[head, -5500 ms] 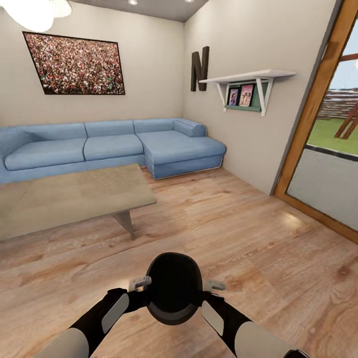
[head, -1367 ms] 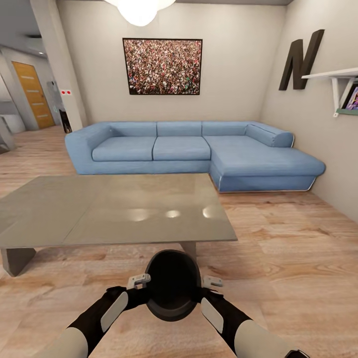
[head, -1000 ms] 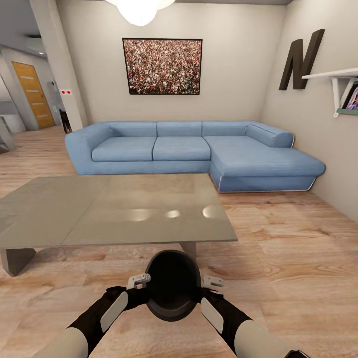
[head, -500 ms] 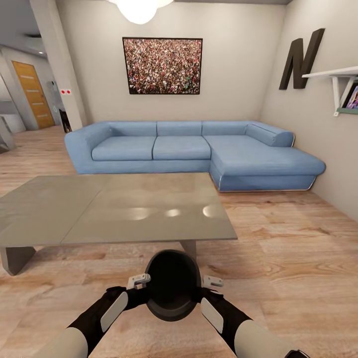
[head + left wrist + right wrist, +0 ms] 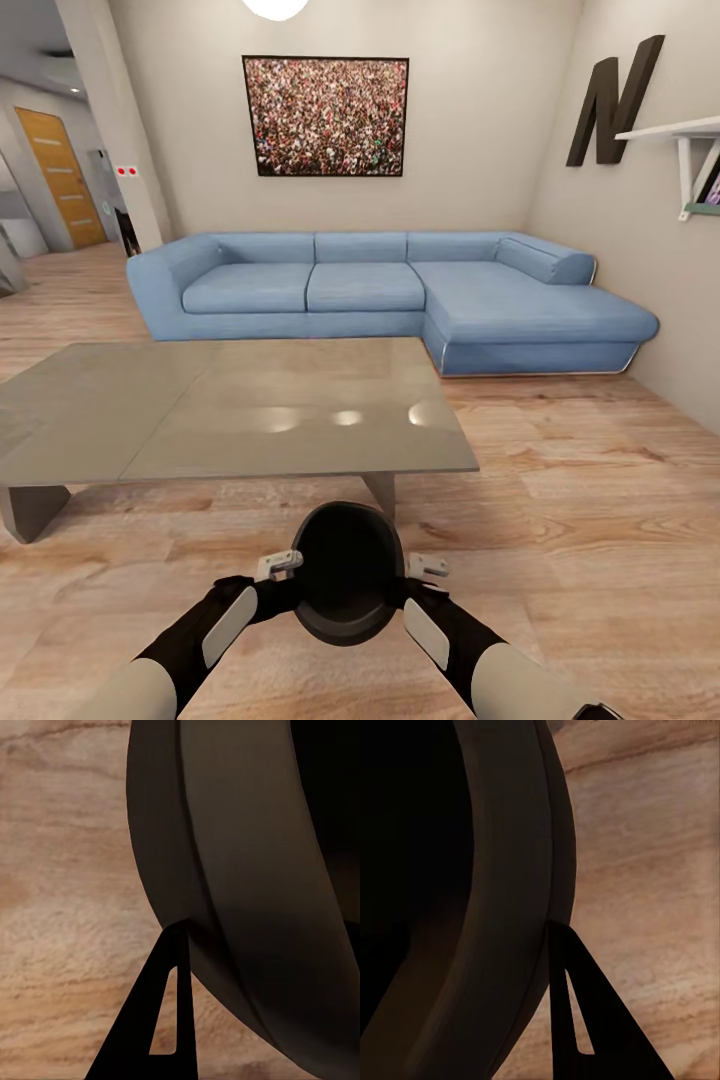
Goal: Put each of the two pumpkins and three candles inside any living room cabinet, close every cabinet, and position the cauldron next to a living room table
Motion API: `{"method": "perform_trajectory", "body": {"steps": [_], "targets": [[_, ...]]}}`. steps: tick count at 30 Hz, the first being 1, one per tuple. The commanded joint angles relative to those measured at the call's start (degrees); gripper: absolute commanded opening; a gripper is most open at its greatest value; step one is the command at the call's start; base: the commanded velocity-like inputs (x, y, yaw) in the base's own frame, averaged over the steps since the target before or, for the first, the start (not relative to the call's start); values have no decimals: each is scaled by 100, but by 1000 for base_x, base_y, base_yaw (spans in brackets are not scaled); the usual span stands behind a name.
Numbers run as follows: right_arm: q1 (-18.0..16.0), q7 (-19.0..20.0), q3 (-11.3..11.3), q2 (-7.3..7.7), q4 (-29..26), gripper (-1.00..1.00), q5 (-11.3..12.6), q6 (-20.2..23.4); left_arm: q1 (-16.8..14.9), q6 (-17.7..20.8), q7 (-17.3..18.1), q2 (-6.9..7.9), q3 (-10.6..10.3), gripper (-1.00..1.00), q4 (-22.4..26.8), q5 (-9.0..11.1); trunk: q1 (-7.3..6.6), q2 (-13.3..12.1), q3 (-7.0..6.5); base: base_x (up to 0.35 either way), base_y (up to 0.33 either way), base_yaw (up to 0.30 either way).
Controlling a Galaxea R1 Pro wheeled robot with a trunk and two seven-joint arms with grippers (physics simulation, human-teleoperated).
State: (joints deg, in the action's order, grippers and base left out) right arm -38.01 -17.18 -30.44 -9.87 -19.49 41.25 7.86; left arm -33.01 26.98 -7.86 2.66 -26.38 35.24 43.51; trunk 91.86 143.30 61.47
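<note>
A blue sofa point(image 5: 390, 295) backs the grey coffee table point(image 5: 230, 410); before it, left gripper point(image 5: 281, 566) and right gripper point(image 5: 428, 568) each pinch the cauldron point(image 5: 348, 573) rim.

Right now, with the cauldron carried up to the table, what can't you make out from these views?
- Cauldron underside and feet: head view, hidden by its own body.
- Left gripper and right gripper grip: wrist views, one dark finger beside the rim, contact unclear.
- Table left end: cut by the frame edge.
- Shelf: cut off at the right.
</note>
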Motion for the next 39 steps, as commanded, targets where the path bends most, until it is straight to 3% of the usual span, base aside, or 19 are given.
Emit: {"method": "perform_trajectory", "body": {"steps": [1,27,39], "targets": [[-5,233,-103,3,-318,-100,32,22,-4,-9,-32,6,-69,-100,14,263,-2,3,5,0,0,0],[-5,233,-100,3,-318,-100,32,22,-4,-9,-49,6,-69,-100,18,263,-2,3,5,84,0,0],[-5,233,-95,3,-318,-100,32,26,-4,-9,-39,5,-69,-100,17,263,29,19,271,0,0,0]]}}
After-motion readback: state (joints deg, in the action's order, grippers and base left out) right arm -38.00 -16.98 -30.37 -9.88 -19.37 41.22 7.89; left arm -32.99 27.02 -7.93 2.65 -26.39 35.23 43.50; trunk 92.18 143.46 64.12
